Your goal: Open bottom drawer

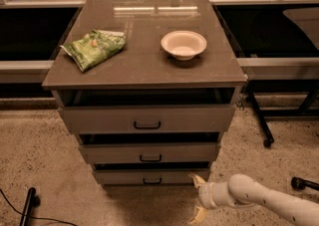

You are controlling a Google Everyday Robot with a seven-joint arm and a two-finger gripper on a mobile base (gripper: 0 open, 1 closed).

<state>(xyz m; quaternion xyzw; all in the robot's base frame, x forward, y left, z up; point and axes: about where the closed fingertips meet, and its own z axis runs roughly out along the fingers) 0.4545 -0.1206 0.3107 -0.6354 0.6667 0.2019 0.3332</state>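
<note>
The bottom drawer (149,176) is the lowest and narrowest of three grey-brown drawer fronts, with a small black bar handle (152,181). It stands slightly out, with a dark gap above its front. My gripper (198,197) is on a white arm coming in from the lower right. It sits just right of and a little below the drawer's right front corner. Its two yellowish fingers (197,180) are spread apart, one above the other, and hold nothing. It does not touch the handle.
The cabinet top (144,65) carries a green snack bag (94,48) and a white bowl (183,45). The middle drawer (149,153) and top drawer (147,119) are above. A black stand leg (261,125) is to the right, and a cable and black foot (27,205) are at lower left.
</note>
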